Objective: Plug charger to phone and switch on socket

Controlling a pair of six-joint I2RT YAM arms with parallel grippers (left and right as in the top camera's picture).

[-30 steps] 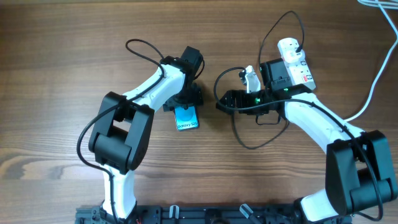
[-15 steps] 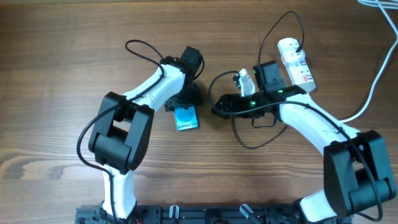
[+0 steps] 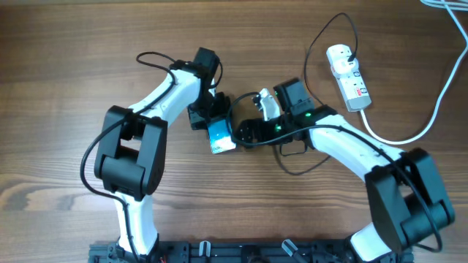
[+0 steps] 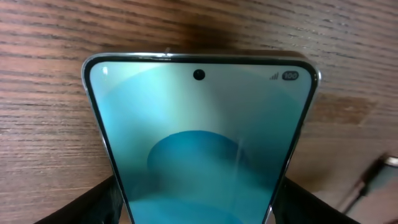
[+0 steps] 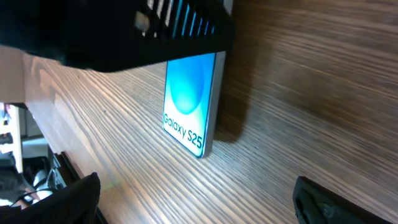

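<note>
Phone (image 3: 221, 136), socket (image 3: 349, 76) and charger (image 3: 324, 31) were all located on the wooden table (image 3: 66, 66).

The left arm (image 3: 157, 102) reached from the near edge toward the table centre. The right arm (image 3: 344, 142) reached in from the same edge, further right. The two wrists stood near each other at mid-table.

The socket, a white power strip with red switches, lay at the far right, well apart from both sets of fingers. Its thick white cord (image 3: 431, 120) left the near end, curved to the right and ran off the top right corner of the overhead view.

The phone sat between the two wrists, just below the left one. Its screen faced up and was lit teal-blue, with "Galaxy S25" lettering at the end nearer the robot base. It was tipped up, with its upper end raised.

The charger, a thin black cable, was attached at the far end of the socket. It arced up and over to the left, then dropped behind the right arm. The position of its plug end could not be determined.

The left fingers (image 4: 93, 208) were partly open, set against the two long edges of the phone and gripping it toward its upper end.

The right fingers (image 5: 62, 205) were spread fully wide and held nothing. They pointed at the lettered end of the phone, near it, with bare table between them.
</note>
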